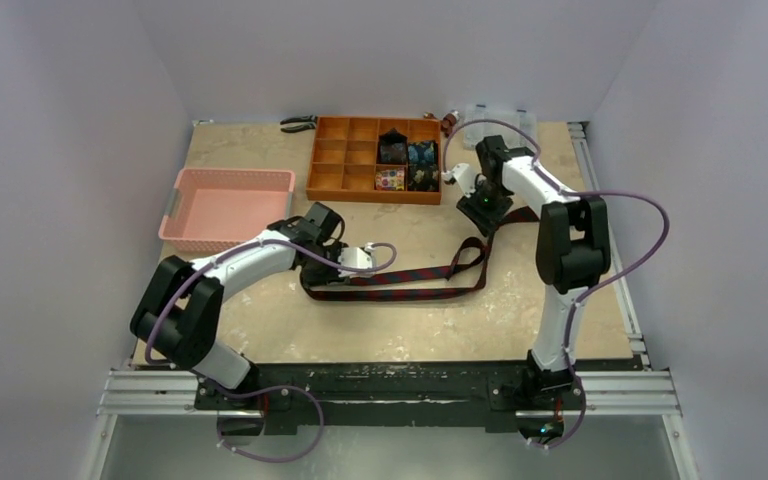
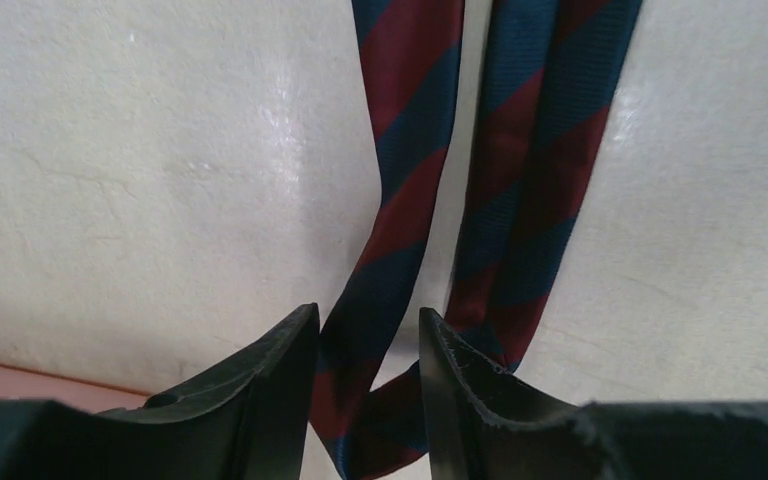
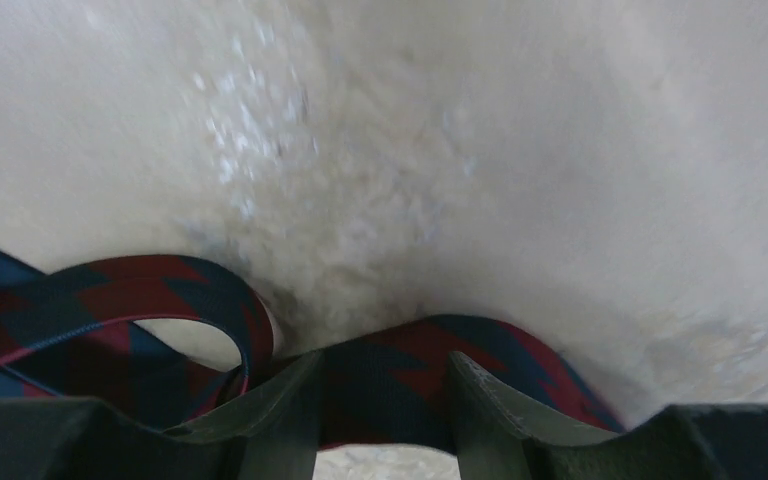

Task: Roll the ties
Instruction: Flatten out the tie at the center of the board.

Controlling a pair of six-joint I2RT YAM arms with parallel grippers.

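Observation:
A navy tie with red diagonal stripes (image 1: 410, 292) lies on the table, folded into two long strands with a loop near its right end. My left gripper (image 1: 322, 278) is at the left fold. In the left wrist view, one strand of the tie (image 2: 410, 130) runs between the left gripper's (image 2: 368, 315) part-open jaws, with bare table showing beside the right finger. My right gripper (image 1: 485, 212) is over the tie's far right part. There the tie (image 3: 430, 360) crosses under both fingertips of the right gripper (image 3: 385, 358), which is open. Small rolled ties (image 1: 405, 165) fill several compartments.
An orange compartment tray (image 1: 325, 160) stands at the back centre, with a pink basket (image 1: 230, 172) to its left. Pliers (image 1: 298, 124) and a clear plastic box (image 1: 500, 115) lie along the back edge. Purple cables arch off both arms.

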